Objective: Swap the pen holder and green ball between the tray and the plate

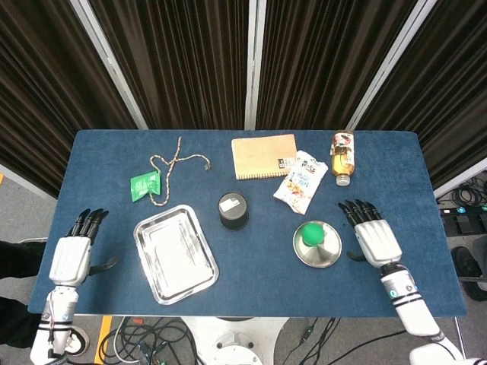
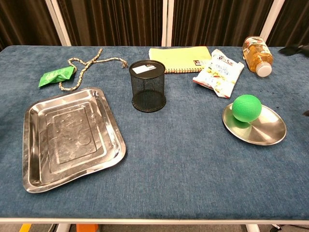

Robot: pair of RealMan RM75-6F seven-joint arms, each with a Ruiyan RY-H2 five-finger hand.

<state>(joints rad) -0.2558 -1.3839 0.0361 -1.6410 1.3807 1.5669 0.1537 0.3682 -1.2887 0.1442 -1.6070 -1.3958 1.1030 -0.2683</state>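
Observation:
The black mesh pen holder [image 1: 233,211] [image 2: 147,85] stands upside down on the blue table, between the tray and the plate and touching neither. An empty steel tray [image 1: 163,255] [image 2: 67,137] lies at the front left. On the round steel plate [image 1: 329,255] [image 2: 263,130] sits the green ball [image 1: 312,233] [image 2: 246,108]. My left hand [image 1: 72,255] hovers at the table's left front edge, fingers spread and holding nothing. Just right of the plate is my right hand [image 1: 374,237], also spread and empty.
Along the back lie a tan notebook [image 1: 263,155], a snack bag [image 1: 300,181] and a bottle [image 1: 342,157] on its side. A rope [image 1: 171,167] and a green packet [image 1: 144,185] lie behind the tray.

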